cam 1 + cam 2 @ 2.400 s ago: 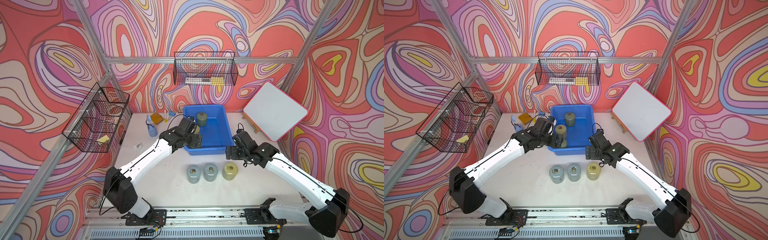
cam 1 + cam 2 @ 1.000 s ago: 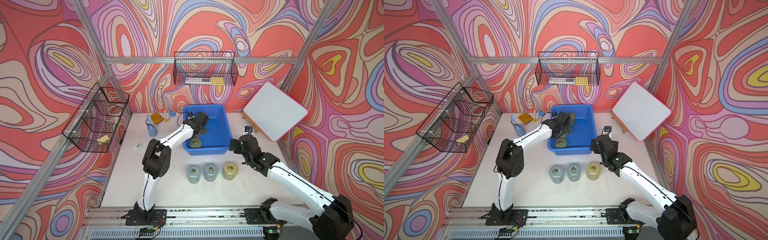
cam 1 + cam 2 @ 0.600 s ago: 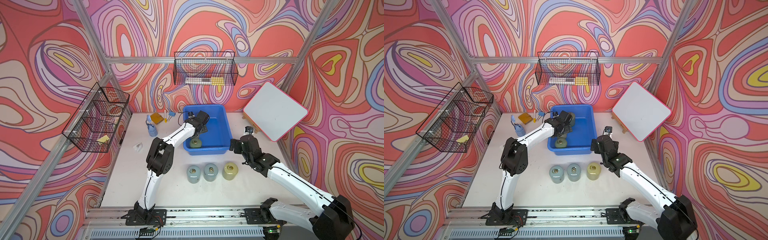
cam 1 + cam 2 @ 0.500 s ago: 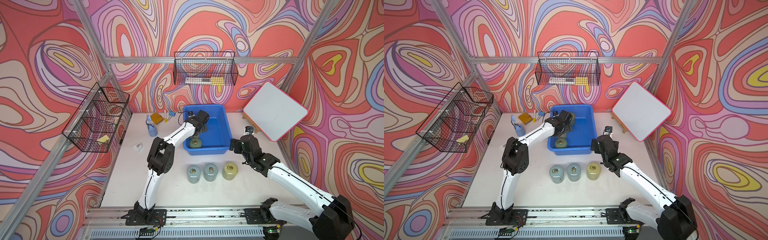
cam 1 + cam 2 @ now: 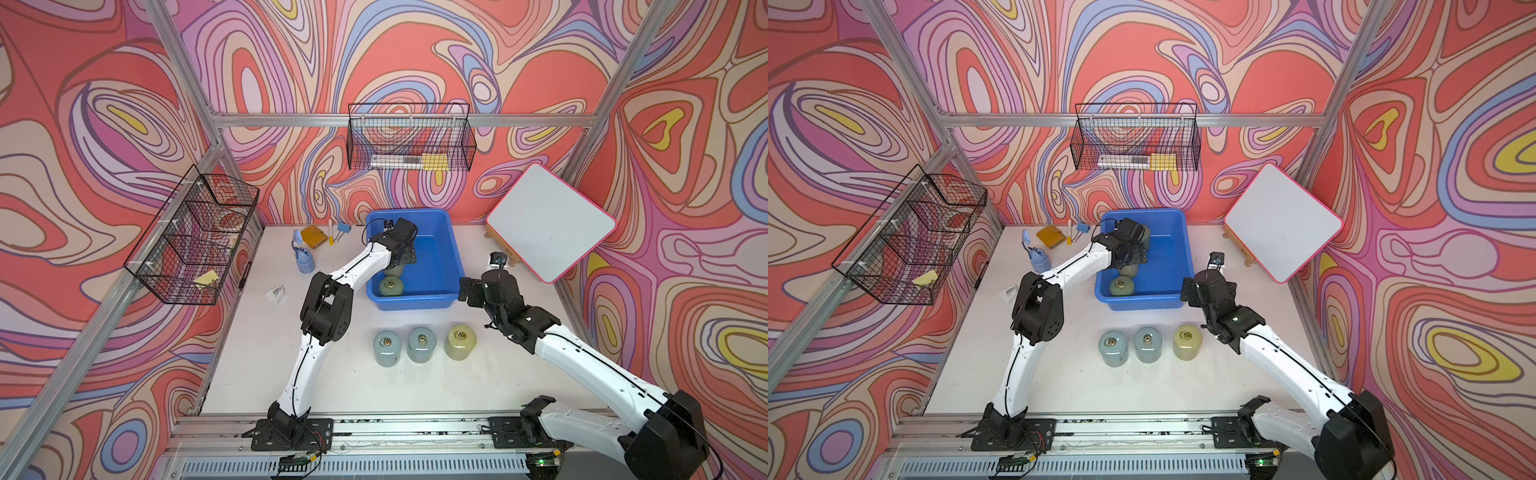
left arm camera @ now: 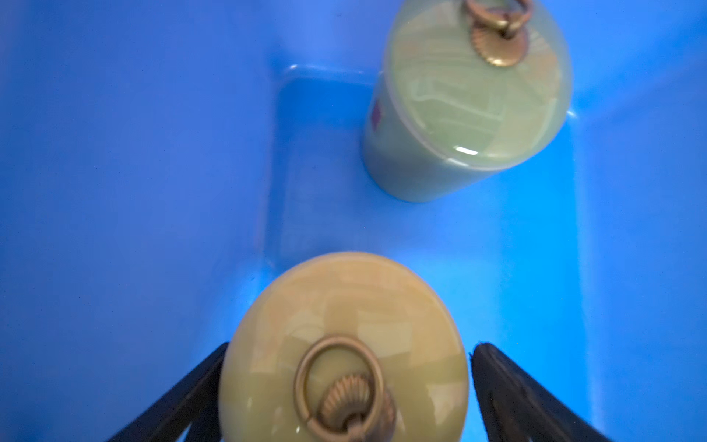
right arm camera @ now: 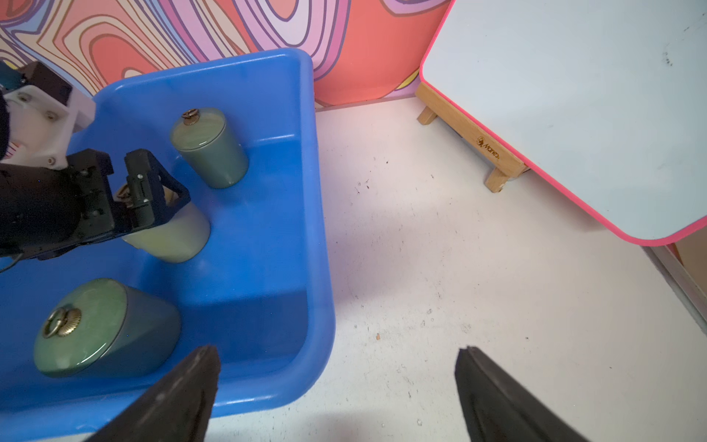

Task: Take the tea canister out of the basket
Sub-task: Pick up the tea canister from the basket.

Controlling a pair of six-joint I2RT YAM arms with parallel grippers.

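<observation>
The tea canister [image 6: 344, 336] stands upright on the floor of the basket [image 5: 415, 302], about midway along the basket's left wall. It is a squat cylinder glazed a pale yellow-green, with a glossy, slightly domed lid streaked in faint marbled bands. At the lid's centre a brass ring handle lies flat on a ribbed, shell-shaped brass mount. From the right wrist view its body [image 7: 172, 237] looks smooth and lighter than its two neighbours.

The left gripper [image 6: 352, 346] is down inside the basket with its jaws spread wide, one black finger on each side of the lid. One finger looks to be against the lid's edge. A thin strip of blue shows between the other finger and the lid, so the jaws straddle the canister without clamping it.

A grey-green canister [image 7: 210, 149] stands at the basket's far end. A dark green canister [image 7: 99, 329] sits in the basket's front left corner. Both are apart from the tea canister.

The right gripper [image 7: 336, 352] hangs over the table just to the right of the basket, jaws wide apart with nothing between them.

Outside, in front of the basket, a row of three canisters [image 5: 422, 344] stands on the table.
</observation>
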